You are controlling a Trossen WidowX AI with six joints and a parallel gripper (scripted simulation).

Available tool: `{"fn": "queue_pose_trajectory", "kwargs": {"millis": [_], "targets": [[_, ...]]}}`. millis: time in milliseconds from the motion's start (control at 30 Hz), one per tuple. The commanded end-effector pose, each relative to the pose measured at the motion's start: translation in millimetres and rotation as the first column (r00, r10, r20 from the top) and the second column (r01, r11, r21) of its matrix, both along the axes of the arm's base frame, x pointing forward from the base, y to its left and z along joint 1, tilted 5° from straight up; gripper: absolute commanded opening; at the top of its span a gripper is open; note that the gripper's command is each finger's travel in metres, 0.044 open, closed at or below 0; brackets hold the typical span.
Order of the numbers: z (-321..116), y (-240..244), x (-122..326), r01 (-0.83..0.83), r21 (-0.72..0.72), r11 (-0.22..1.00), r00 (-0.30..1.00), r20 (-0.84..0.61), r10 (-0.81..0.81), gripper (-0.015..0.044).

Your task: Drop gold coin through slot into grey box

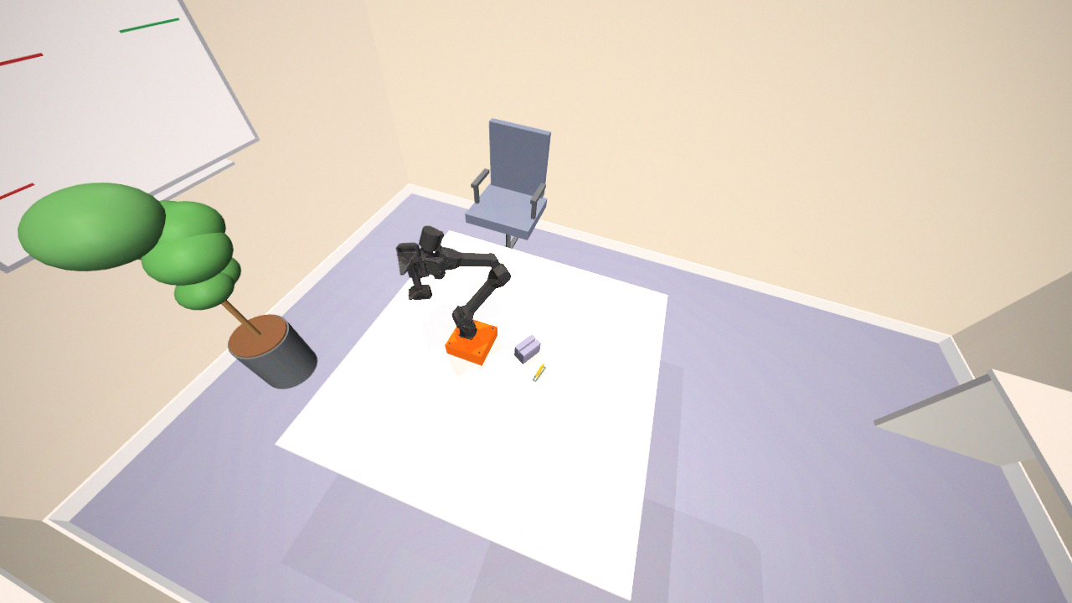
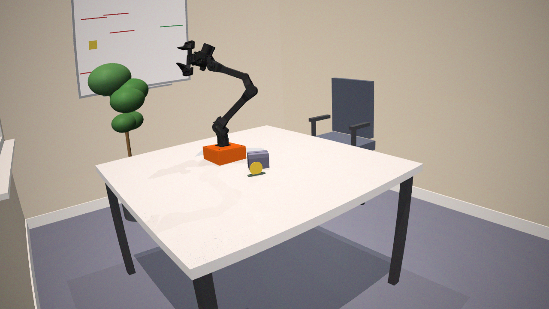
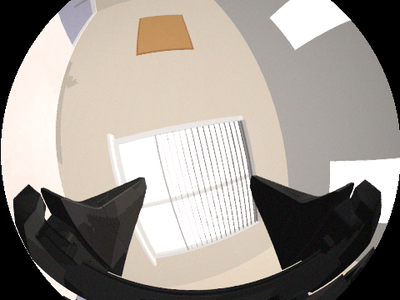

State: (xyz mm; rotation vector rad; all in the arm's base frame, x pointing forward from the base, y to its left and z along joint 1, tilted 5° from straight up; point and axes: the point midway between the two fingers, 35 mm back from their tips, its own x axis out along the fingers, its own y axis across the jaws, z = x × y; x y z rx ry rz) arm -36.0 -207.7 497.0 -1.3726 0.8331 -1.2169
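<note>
From above, we see a white table [image 1: 479, 450] with the black arm rising from its orange base [image 1: 471, 343]. The grey box [image 1: 528, 347] sits just beside the base, and the gold coin [image 1: 538, 372] stands near it in its holder.

From the side, we see the gripper [image 2: 183, 56] held high, well apart from the coin [image 2: 256, 167], which stands upright in the dark-green holder [image 2: 256, 174] before the box [image 2: 258, 158].

At the wrist, we see both fingers spread wide with nothing between them, facing a window with blinds [image 3: 195, 178].
</note>
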Motion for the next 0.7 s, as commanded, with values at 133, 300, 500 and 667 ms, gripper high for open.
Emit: {"fn": "queue_pose_trajectory", "kwargs": {"millis": [133, 300, 500, 667], "targets": [[-14, -29, 6, -0.088, 0.071, 0.994, 0.993, 0.087, 0.082, 0.0269], [-42, -70, 31, -0.216, 0.199, 0.956, 0.966, 0.183, 0.181, 0.0161], [-82, -110, 86, -0.367, 0.368, 0.854, 0.923, 0.257, 0.286, 0.0161], [-123, -126, 147, -0.462, 0.518, 0.720, 0.887, 0.279, 0.368, 0.0161]]}}
